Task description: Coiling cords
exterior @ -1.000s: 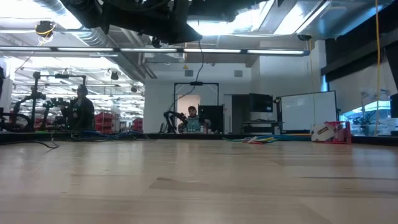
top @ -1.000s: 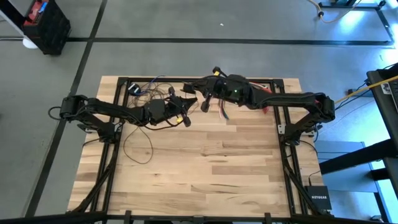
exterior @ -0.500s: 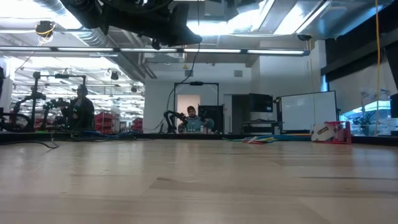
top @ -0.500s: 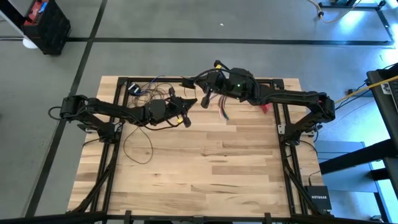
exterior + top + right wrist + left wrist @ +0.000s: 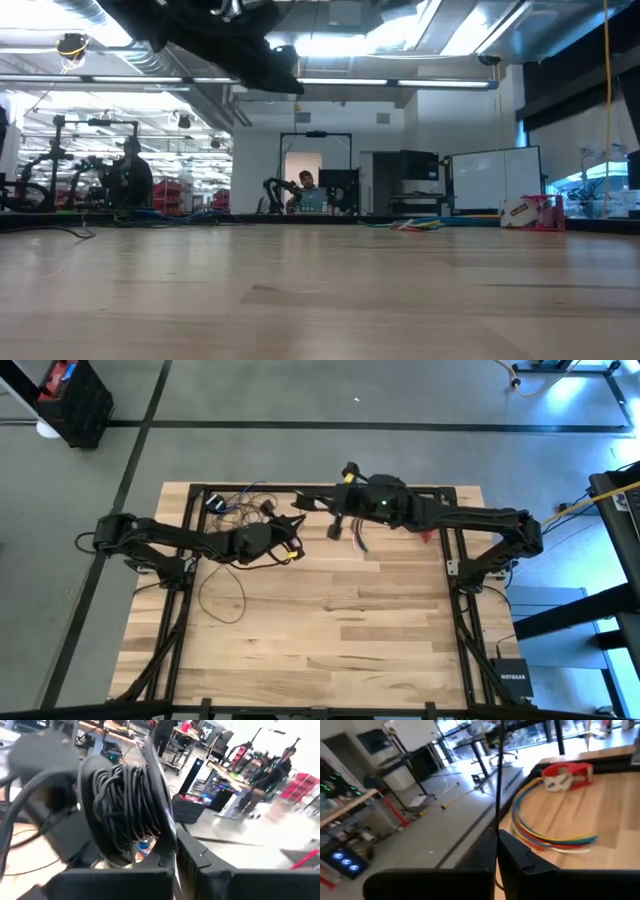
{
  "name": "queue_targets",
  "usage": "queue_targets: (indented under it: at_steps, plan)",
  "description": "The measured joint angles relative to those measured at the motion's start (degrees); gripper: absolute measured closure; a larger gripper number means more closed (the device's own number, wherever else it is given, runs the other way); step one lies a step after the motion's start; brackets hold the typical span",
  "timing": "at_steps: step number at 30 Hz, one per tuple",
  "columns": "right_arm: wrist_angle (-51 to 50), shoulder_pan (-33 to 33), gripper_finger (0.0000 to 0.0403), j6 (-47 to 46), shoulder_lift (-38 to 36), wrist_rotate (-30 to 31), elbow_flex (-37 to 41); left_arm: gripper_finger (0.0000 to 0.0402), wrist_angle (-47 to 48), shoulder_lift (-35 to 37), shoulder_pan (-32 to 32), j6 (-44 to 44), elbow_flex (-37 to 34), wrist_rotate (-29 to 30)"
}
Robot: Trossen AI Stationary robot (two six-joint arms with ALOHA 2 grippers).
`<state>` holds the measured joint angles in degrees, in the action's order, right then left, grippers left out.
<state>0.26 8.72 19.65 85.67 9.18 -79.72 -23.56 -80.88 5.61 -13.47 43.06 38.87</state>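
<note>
Pale wooden planks make up the surface (image 5: 330,620), which stands on a grey floor. Over its far edge the left hand (image 5: 297,520) is pinched shut on a strand of the thin dark cord (image 5: 222,595), whose loose loops trail across the wood and pile up near the far left corner. Close beside it, the right hand (image 5: 333,528) grips, fingers shut, a thick coil of the same cord (image 5: 127,802) wound around a dark disc. Multicoloured wires (image 5: 540,832) lie nearby.
</note>
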Motion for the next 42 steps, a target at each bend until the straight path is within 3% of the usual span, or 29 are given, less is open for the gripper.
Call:
queue_targets:
  at_steps: [10, 21, 25, 30, 37, 42]
  plan:
    - [-7.17, -6.39, 0.0401, 2.95, -1.97, 2.84, -0.26, 0.0401, 8.4, 14.01, 1.59, -3.58, -0.1, 1.83]
    - [-13.85, -6.52, 0.0401, 4.61, 0.61, 13.83, -0.28, 0.0401, 12.73, 27.36, -2.01, -0.11, -0.1, 1.34]
    - [-13.23, -5.83, 0.0401, 5.12, 4.08, 16.56, -0.26, 0.0401, 12.45, 27.99, -2.99, 2.13, -0.1, 0.61]
    - [-10.87, -3.58, 0.0401, 5.49, 8.41, 20.63, -0.22, 0.0401, 11.74, 26.39, -3.23, 5.76, -0.1, -5.87]
    - [-5.49, -1.42, 0.04, 5.6, 10.86, 20.48, -0.09, 0.0401, 7.88, 20.3, -3.56, 8.8, -0.01, -8.78]
    - [-2.71, -1.55, 0.04, 5.6, 10.95, 19.67, -0.09, 0.0401, -0.82, 14.66, -4.37, 8.2, 0.03, -9.57]
